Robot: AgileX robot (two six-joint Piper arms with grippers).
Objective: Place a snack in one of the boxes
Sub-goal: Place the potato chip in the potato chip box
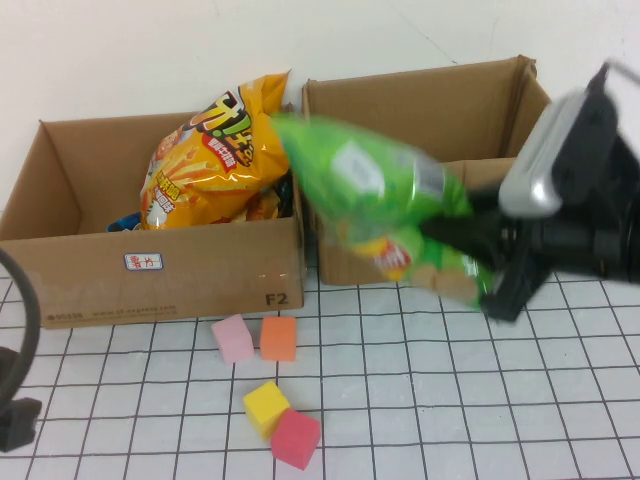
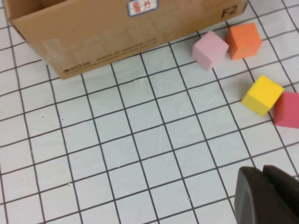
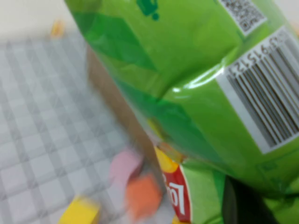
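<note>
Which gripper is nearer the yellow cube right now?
Left. The left gripper hovers high over the table; the right gripper is raised near the boxes, holding the green snack bag.

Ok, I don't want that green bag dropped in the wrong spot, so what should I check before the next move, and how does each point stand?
1. Grip: the right gripper is shut on the green chip bag, held above the table: ok.
2. Bag over a box: it hangs across the gap between the left box and the right box, over neither opening fully: not ok.
3. Room in the left box: an orange snack bag fills much of it: cannot tell.
4. Room in the right box: its floor is hidden: cannot tell.
5. Left gripper high over the table, away from both boxes: ok.
6. Foam cubes lie in front of the boxes: ok.
</note>
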